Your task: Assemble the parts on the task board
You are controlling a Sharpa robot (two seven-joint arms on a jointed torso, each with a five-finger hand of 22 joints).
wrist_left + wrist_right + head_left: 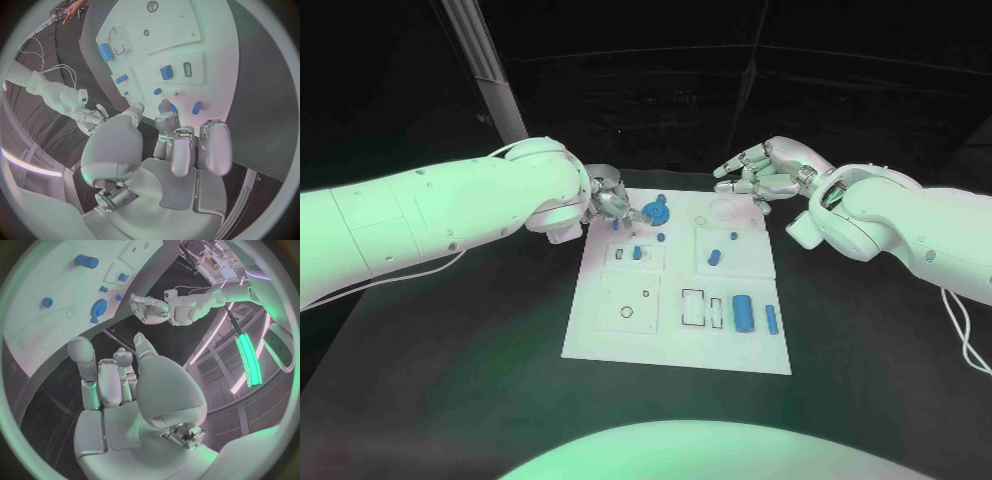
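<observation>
The task board (610, 335) lies flat in the middle of the black table (459, 390), its long side running from near to far. Both hands sit at its far end, well apart from each other.

The left hand (607, 203) hangs over the board's far left corner, fingers pointing down toward the white surface. In the left wrist view the fingers (182, 150) are drawn together, nothing clearly seen between them, so the hand is shut and seems empty. Its fingertips hover close to the round blue part (658, 212) and near a small blue part (619, 223), but no fingertip touches the board or a part.

The right hand (764, 170) hovers just beyond the far right corner, over the table edge of the board rather than over the parts. Its fingers (106, 380) are gently curled yet apart, holding nothing, and it touches no part.

On the board, a small blue peg (638, 253) stands just right of the left square recess behind the middle, with another small blue piece (659, 238) just far of it. A slanted blue part (713, 258) and a small blue stud (733, 237) lie on the right half. Toward the near right, a large blue cylinder (744, 313) lies between a thin black-outlined white slot (715, 311) on its left and a narrow blue rod (770, 319) on its right, all three lying lengthwise, side by side.
</observation>
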